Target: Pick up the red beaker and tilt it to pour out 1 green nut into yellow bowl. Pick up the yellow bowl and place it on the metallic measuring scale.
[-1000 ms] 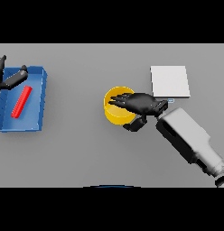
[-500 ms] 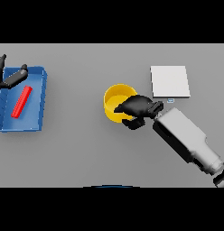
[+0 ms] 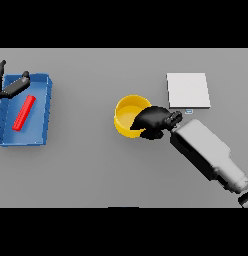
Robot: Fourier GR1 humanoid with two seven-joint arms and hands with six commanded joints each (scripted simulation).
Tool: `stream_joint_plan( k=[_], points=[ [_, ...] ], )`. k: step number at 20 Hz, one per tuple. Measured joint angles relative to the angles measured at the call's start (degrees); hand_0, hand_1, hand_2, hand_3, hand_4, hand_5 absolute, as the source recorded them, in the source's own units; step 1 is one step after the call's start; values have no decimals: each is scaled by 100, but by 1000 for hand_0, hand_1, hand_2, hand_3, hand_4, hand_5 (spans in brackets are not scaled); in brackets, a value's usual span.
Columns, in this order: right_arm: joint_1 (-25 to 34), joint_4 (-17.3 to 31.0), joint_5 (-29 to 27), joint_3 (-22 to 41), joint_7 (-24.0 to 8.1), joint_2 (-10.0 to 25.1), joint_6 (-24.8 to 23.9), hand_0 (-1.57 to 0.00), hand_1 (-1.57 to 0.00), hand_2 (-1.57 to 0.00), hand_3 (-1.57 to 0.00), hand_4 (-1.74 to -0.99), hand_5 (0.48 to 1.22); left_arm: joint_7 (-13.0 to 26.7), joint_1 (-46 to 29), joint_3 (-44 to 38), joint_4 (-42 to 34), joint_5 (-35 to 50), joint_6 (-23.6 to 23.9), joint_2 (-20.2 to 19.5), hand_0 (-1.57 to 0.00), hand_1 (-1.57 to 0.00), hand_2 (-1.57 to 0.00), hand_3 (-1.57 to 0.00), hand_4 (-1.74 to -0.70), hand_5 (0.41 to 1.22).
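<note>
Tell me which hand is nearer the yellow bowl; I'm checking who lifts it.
Right. The right hand is curled over the yellow bowl's right rim, gripping it. The left hand is far off at the blue tray's upper left corner.

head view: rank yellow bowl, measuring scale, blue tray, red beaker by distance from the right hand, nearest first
1. yellow bowl: the right hand is curled on its right rim.
2. measuring scale: just up and right of the hand, apart from it.
3. blue tray: far left; its right wall faces the hand.
4. red beaker: lying inside the tray, slightly farther left.
</note>
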State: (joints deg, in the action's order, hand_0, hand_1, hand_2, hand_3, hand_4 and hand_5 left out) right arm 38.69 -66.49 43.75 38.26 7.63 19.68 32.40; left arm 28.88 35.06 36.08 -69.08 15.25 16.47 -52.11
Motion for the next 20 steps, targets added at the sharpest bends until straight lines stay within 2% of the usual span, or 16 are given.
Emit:
stream_joint_plan(
  k=[2, 4, 7, 10, 11, 14, 17, 18, 20],
  points=[
    [-5, -66, -25, -7, 140, 109, -55, -1513, -1509, -1453, -1192, -1722, 1207, -58, -26, -28, -2, 35, -64, -59, 1, 1, 1, 1, -803, 725],
    [-2, -233, -86, -72, 98, 214, -35, -1534, -1531, -1490, -1192, -1729, 1212, -50, -43, 0, -10, 4, -40, -47, 1, 1, 1, 1, -801, 724],
    [21, -660, -310, -240, 57, 469, 222, -1552, -1551, -1506, -1377, -1731, 1216, -35, -43, 26, -10, -16, -8, 2, 1, 1, 1, 1, -798, 721],
    [297, -958, -421, -409, -345, 535, 477, -1561, -1561, -1538, -1335, -1726, 1219, 10, -44, 5, -107, 20, -18, -69, 1, 1, 1, 1, -799, 720],
    [326, -1042, -460, -480, -346, 676, 552, -1563, -1563, -1544, -1308, -1724, 1219, -2, -86, 6, -144, 37, -25, -84, 1, 1, 1, 1, -800, 722],
    [249, -1391, -624, -636, -667, 777, 742, -1567, -1567, -1557, -1248, -1720, 1219, -11, -70, -7, -132, 33, -24, -95, 1, 1, 1, 1, -808, 723],
    [120, -1737, -701, -744, -733, 995, 795, -1569, -1569, -1564, -1238, -1719, 1220, 45, -2, 40, -124, -57, 11, -68, 1, 1, 1, 1, -800, 723],
    [146, -1731, -662, -756, -616, 1072, 717, -1569, -1569, -1565, -1263, -1719, 1220, 9, -25, 34, -176, -62, 23, -107, 1, 1, 1, 1, -802, 730],
    [338, -1610, -577, -827, -602, 1167, 609, -1570, -1570, -1567, -1325, -1720, 1221, -19, -67, -38, -262, 4, 29, -206, 1, 1, 1, 1, -811, 741]
  ],
)
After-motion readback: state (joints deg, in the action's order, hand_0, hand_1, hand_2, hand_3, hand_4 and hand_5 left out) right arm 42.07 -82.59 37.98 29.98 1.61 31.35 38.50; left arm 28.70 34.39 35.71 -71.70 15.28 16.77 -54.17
